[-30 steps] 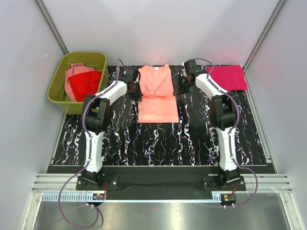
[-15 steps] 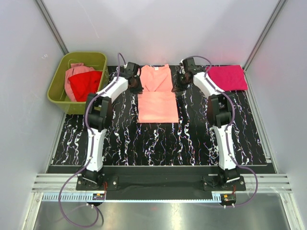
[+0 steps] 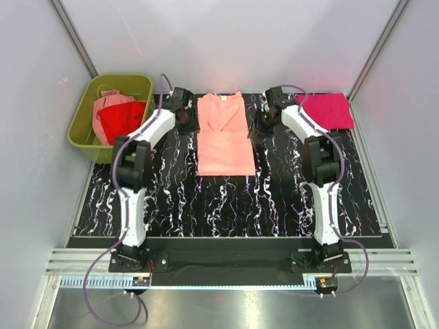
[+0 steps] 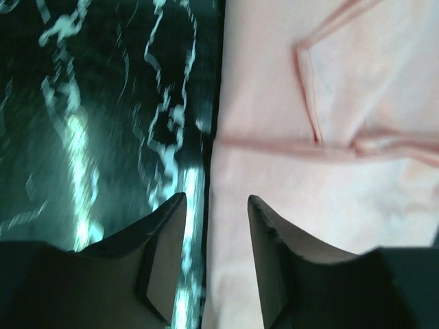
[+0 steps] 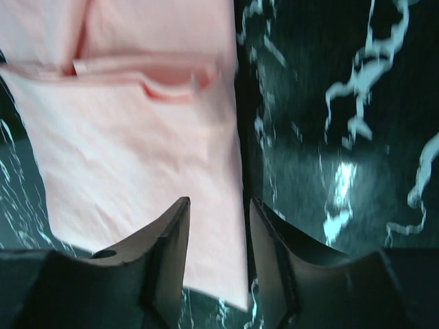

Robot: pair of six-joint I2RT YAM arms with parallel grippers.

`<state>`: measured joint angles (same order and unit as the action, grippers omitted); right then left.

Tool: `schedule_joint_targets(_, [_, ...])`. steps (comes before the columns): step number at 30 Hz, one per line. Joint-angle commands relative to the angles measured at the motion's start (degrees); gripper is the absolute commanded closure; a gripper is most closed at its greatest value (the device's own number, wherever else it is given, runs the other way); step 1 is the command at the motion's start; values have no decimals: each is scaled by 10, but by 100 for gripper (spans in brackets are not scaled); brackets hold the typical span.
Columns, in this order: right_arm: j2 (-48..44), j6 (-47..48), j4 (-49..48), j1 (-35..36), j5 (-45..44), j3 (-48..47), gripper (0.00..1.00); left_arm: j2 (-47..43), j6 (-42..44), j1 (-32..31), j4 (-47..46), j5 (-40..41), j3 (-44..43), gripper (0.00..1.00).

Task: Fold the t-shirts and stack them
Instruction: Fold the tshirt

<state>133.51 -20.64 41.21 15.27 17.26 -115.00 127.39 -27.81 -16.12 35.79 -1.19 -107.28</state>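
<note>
A salmon-peach t-shirt [image 3: 223, 137] lies flat at the table's far middle, sleeves folded in and its lower part folded up. My left gripper [image 3: 188, 122] is open at its left edge; in the left wrist view [image 4: 216, 205] the jaws straddle the edge of the cloth [image 4: 329, 171]. My right gripper [image 3: 258, 126] is open at its right edge; in the right wrist view [image 5: 218, 205] the jaws straddle the cloth's edge [image 5: 123, 137]. A folded magenta-pink t-shirt [image 3: 326, 110] lies at the far right. A red t-shirt [image 3: 122, 118] and a dusty pink one [image 3: 106, 104] lie in the bin.
The olive-green plastic bin [image 3: 81, 130] stands on the table's far left corner. The black marbled table top [image 3: 226, 205] reaches to the white walls behind and at both sides.
My left gripper has moved a little outward to the left of the salmon shirt's edge. My right gripper has shifted slightly along the right edge. The shirt lies about as before.
</note>
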Motion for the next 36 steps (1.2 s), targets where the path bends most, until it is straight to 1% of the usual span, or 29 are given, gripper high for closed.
schedule_joint_targets(1, [-91,19,4,-2,19,64,52,-127,11,-1,-18,11,69,52])
schedule_joint_targets(2, [-101,30,7,-1,30,93,50,-143,9,-1,-20,7,92,52])
schedule_joint_targets(3, [-117,34,8,-1,37,107,48,-175,7,-3,-30,1,141,51])
schedule_joint_targets(4, [-126,39,6,-2,53,122,48,-191,6,-8,-38,-9,167,51])
schedule_joint_targets(5, [-134,44,3,-2,61,152,47,-207,4,-11,-48,-29,195,51])
schedule_joint_targets(6, [-148,46,-2,-2,69,166,47,-237,0,-12,-75,-46,251,51])
schedule_joint_targets(7, [-156,50,-10,-2,83,181,46,-252,-7,-12,-91,-67,280,51])
schedule_joint_targets(8, [-163,56,-15,-2,88,207,46,-265,-13,-13,-131,-108,308,51])
schedule_joint_targets(9, [-164,60,-19,-2,95,218,46,-286,-19,-13,-149,-126,358,51])
schedule_joint_targets(12, [-166,77,-33,-2,124,253,45,-310,-24,-12,-214,-174,428,50])
schedule_joint_targets(14, [-162,86,-35,-3,125,265,45,-310,-29,-13,-242,-214,447,49])
schedule_joint_targets(16, [-157,95,-35,-3,123,269,44,-311,-32,-15,-252,-222,467,48])
schedule_joint_targets(21, [-154,100,-43,-5,127,295,46,-309,-30,-15,-264,-205,500,47])
schedule_joint_targets(29, [-151,103,-60,-14,135,327,50,-277,-34,-17,-264,-189,498,51])
schedule_joint_targets(33, [-147,103,-66,-17,137,334,53,-265,-36,-17,-259,-192,494,61])
schedule_joint_targets(34, [-147,102,-66,-19,136,337,56,-263,-37,-17,-256,-189,493,69])
schedule_joint_targets(36, [-147,101,-68,-22,136,341,64,-265,-38,-17,-240,-181,496,79])
